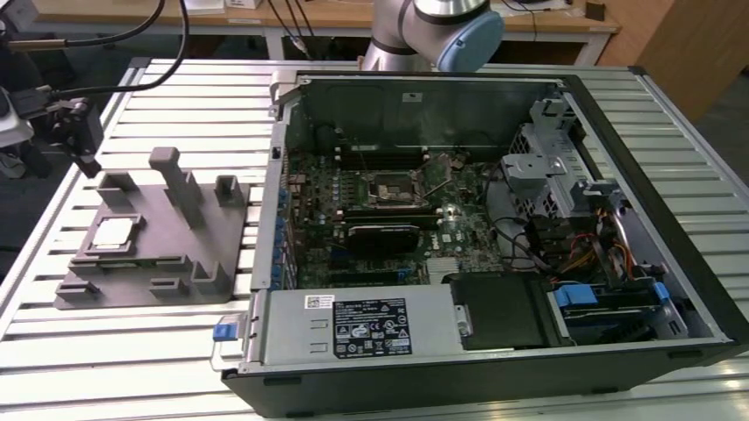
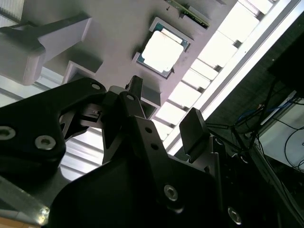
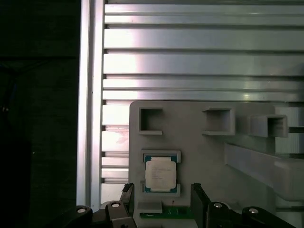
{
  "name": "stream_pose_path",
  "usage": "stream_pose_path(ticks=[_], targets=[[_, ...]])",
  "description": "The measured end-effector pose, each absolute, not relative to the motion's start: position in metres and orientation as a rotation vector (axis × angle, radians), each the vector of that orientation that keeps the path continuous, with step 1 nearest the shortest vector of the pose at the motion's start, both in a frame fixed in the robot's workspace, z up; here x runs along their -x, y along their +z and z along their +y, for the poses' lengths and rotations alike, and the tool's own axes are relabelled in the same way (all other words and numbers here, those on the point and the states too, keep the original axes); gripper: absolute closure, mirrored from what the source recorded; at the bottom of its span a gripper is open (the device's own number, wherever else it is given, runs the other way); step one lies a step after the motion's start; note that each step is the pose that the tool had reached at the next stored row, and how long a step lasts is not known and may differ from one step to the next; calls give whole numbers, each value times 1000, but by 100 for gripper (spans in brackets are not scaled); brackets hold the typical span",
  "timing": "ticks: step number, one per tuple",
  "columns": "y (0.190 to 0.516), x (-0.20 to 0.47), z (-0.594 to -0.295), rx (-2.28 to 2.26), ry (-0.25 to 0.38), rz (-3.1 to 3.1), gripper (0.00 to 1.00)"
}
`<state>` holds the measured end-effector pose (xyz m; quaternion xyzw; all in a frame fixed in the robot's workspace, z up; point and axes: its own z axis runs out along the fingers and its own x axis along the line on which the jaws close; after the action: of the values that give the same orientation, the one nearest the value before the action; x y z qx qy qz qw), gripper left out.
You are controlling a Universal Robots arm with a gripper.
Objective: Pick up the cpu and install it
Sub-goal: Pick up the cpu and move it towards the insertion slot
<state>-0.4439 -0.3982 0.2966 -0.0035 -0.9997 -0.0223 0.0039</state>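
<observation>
The cpu [image 3: 160,174] is sitting flat in its little recess on the grey fixture [image 3: 213,156], out on the slotted table [image 1: 117,351] to the exterior view's left of the open PC case [image 1: 468,386], well apart from the socket [image 1: 392,186]. The gripper [image 3: 161,191] hangs over it with its fingers [image 3: 198,192] spread wider than the chip and nothing in them. My worry: the recess has raised lips hugging two of the chip's edges, so a pad landing on a lip instead of a bare edge could tip or skid the chip. There's also a small green board [image 3: 166,214] just beside it to snag on. Room-wise the table side is open, but the fixture's upright blocks [image 1: 175,175] stand near.
</observation>
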Motion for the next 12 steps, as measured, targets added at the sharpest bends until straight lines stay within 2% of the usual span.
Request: stream_pose_path(ticks=[12], targets=[[292, 444, -398, 11, -70, -3133, 41]])
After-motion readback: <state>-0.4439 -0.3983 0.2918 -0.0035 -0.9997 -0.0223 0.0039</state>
